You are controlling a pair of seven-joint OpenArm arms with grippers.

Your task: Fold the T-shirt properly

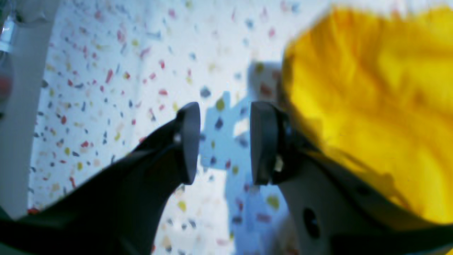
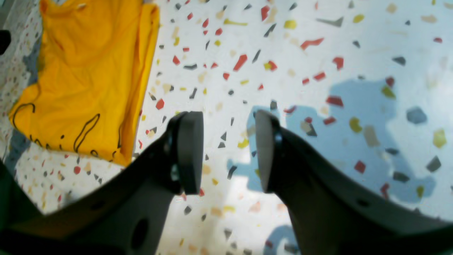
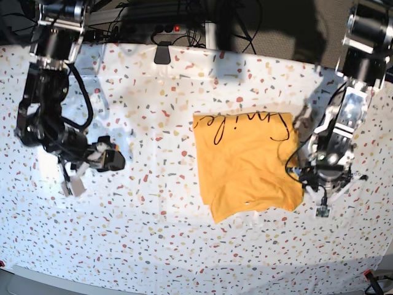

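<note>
Item: one T-shirt (image 3: 249,161), orange-yellow, already folded into a rough rectangle, lying flat right of centre on the speckled table (image 3: 153,221). Material judged soft and light cotton: limp, no stiffness, likely to sag and drag if lifted from a single point, so best pinched at corners or along a folded edge. Black cursive lettering (image 3: 242,123) runs along the far edge; the collar appears to lie at the near edge, so the long axis runs roughly near to far, the near edge slightly skewed. Left gripper (image 1: 225,143): fingers parted by a moderate gap, holding nothing, hovering just beside the shirt's right near corner, the fabric well below the fingers' height. Right gripper (image 2: 229,152): likewise parted and empty, over bare table well apart from the shirt, far out on the left. Probable hold points for a further fold: the two near corners.
</note>
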